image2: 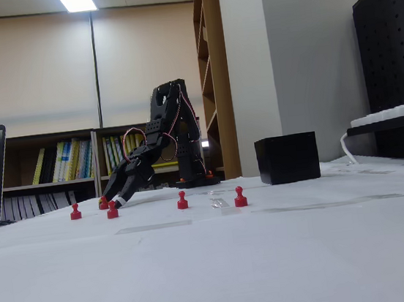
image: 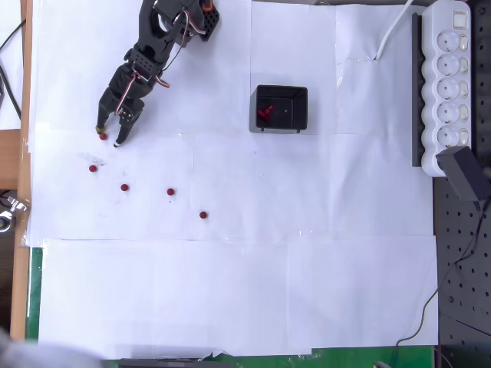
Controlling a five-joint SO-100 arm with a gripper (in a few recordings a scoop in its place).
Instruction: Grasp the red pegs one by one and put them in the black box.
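Gripper over a peg at the upper left of the overhead view

The gripper [image: 110, 135] stood narrowly parted, fingertips down around one of the red pegs [image: 103, 136], nothing clamped. Four more pegs lay in a loose line below; others sat in the black box [image: 281, 108] near upper centre.

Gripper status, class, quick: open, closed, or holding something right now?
Gripper: open, fingers spread low over the paper around a red peg, not yet closed on it.
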